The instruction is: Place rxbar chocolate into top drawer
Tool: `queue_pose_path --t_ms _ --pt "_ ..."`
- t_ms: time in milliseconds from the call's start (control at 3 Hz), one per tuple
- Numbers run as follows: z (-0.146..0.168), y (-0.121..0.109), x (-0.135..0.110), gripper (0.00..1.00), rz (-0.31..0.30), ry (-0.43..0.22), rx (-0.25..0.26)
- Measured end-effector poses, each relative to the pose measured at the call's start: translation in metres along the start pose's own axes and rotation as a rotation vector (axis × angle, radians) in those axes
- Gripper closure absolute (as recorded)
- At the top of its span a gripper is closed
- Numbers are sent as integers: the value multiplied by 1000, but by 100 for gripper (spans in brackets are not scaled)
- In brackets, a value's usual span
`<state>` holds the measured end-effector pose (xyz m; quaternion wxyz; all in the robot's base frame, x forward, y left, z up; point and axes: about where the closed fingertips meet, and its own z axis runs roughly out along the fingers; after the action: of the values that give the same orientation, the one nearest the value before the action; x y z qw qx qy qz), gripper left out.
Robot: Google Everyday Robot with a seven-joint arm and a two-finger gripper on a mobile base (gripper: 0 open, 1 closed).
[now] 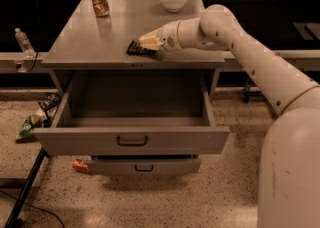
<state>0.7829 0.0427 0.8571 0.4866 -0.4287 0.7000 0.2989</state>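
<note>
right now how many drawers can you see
2: top drawer wide open, lower drawer beneath it, slightly out. Gripper is at the rxbar chocolate just over the table.

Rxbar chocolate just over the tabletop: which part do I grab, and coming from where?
Probably across the narrow width of the rxbar chocolate, coming in nearly level from the right, tilted slightly down, where the gripper sits over its right end. It is held tilted just over the table near the front edge, so a nearly level approach from the side has caught it.
</note>
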Motion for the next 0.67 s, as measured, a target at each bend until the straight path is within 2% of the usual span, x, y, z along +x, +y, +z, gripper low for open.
queue_pose_path --t_ms 667 --pt "-52 49 24 100 116 55 34"
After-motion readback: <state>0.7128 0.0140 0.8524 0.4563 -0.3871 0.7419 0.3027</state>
